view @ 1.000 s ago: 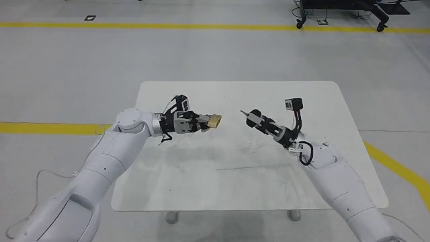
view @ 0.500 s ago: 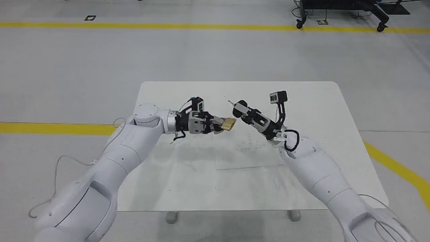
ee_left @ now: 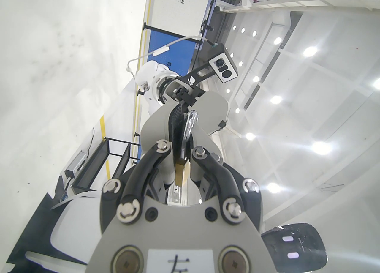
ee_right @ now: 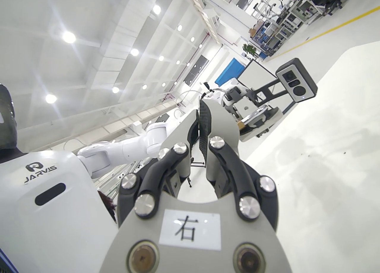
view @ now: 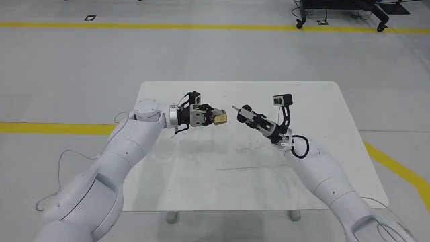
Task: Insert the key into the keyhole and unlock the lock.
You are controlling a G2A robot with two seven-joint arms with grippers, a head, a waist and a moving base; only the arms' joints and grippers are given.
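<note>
lock: brass-look metal | key: silvery metal | right fingers: ribbed black pads | table: matt white, scuffed

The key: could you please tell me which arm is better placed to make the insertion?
Right. The right gripper holds the key, pointed at the lock across a short gap; the left gripper grips the lock and probably should just hold steady.

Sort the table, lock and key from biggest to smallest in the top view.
Largest: table.
Next: lock.
Smallest: key, a thin sliver that is partly hidden, so its full size is unsure.
</note>
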